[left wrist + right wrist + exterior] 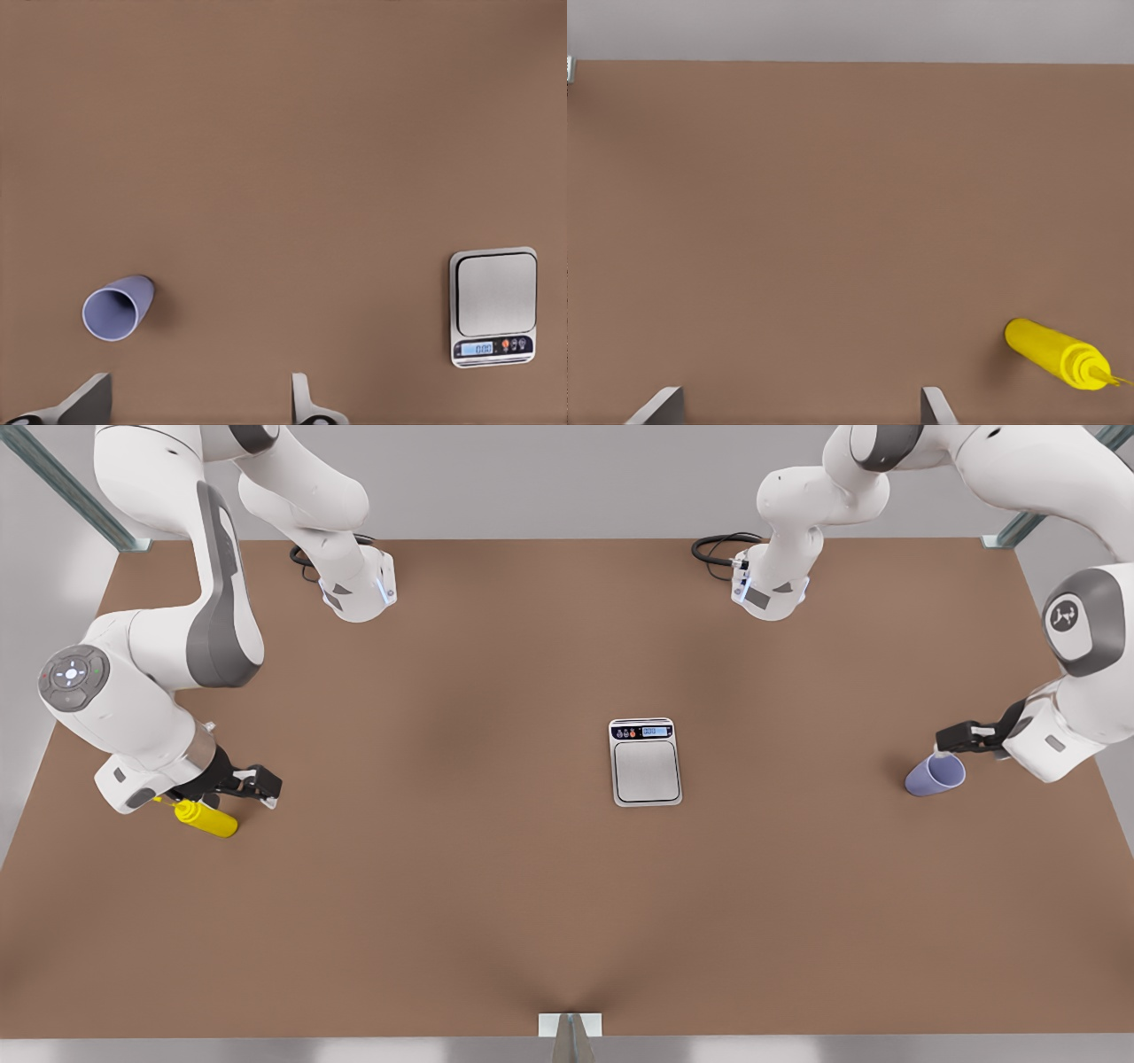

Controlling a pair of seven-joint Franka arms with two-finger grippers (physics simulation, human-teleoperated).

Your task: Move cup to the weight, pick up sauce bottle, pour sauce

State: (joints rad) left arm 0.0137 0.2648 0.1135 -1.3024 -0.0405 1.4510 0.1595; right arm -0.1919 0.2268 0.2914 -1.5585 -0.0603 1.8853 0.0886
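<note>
Status: 0 of 3 steps done, as judged
- cup (935,774): right of the front view, on the table (496,903), well apart from the weight (646,762), whose plate is bare
- sauce bottle (205,817): lower left, on the table, ungrasped
- left gripper (959,737): just above the cup, fingers spread, empty
- right gripper (257,784): near the bottle, fingers spread, empty
- Outstanding: cup transfer, bottle pickup, pour

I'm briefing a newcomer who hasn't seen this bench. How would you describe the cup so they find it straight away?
Start from the brown table and its silver scale near the middle. Look toward the front view's right edge, where the left hand hovers open: just below it stands the cup. It is the one small lavender-blue, handleless thing, unlike the yellow bottle on the opposite side.
</note>
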